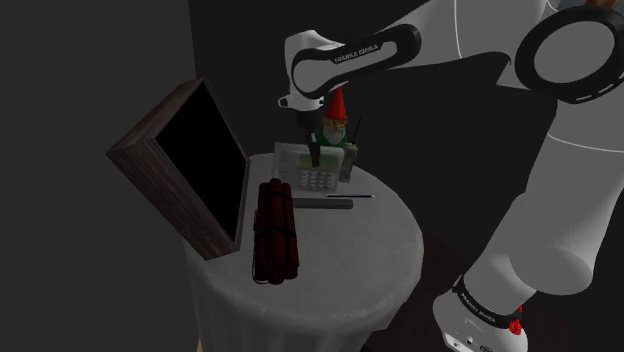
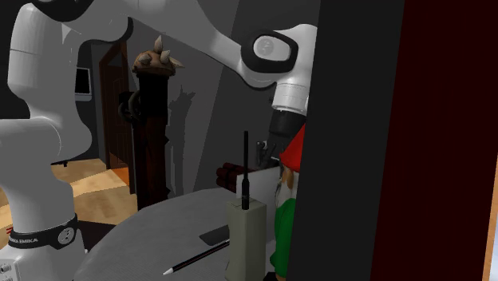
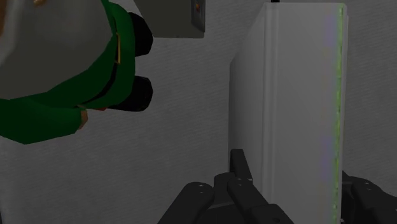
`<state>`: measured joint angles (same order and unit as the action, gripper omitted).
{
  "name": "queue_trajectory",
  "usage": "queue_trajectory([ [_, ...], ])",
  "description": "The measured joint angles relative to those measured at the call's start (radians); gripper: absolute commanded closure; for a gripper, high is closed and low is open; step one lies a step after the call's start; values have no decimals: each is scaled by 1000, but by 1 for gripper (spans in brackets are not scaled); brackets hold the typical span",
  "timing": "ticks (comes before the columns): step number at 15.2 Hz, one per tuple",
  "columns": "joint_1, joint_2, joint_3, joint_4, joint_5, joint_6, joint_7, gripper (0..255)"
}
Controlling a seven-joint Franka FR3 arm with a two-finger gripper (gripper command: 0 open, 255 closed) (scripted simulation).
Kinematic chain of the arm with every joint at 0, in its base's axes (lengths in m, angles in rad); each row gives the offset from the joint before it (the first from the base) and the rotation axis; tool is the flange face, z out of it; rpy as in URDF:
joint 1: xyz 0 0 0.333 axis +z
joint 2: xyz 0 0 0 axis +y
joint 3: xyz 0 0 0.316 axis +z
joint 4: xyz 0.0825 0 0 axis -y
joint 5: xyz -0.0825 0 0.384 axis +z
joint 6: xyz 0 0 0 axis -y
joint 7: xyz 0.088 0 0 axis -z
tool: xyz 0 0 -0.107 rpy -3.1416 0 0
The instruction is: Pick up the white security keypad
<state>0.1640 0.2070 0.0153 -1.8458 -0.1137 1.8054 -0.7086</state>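
Atop table (image 1: 385, 250), one gnome (image 1: 336, 128), one hand (image 1: 313, 157) clasping one white keypad (image 1: 321, 179)

On the table (image 1: 375, 255), the keypad (image 1: 316, 176) stands before the gnome (image 1: 335, 126) and the radio (image 1: 351, 158); in the shoulder view the dynamite bundle (image 1: 275, 232) lies right of the box (image 1: 186, 165).

White, flat rectangular security keypad (image 1: 318, 180) with a grid of pale keys, at the centre of the shoulder view, on the far side of the round grey desk (image 1: 360, 250). Wrist view: the security keypad (image 3: 286, 95) edge-on, with a green strip along one edge.
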Motion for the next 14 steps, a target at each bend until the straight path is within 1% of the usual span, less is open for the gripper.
queue_trajectory([
  [6,1,-25,1,42,2,-67,-6,255],
  [14,2,-44,1,123,4,-166,-16,255],
])
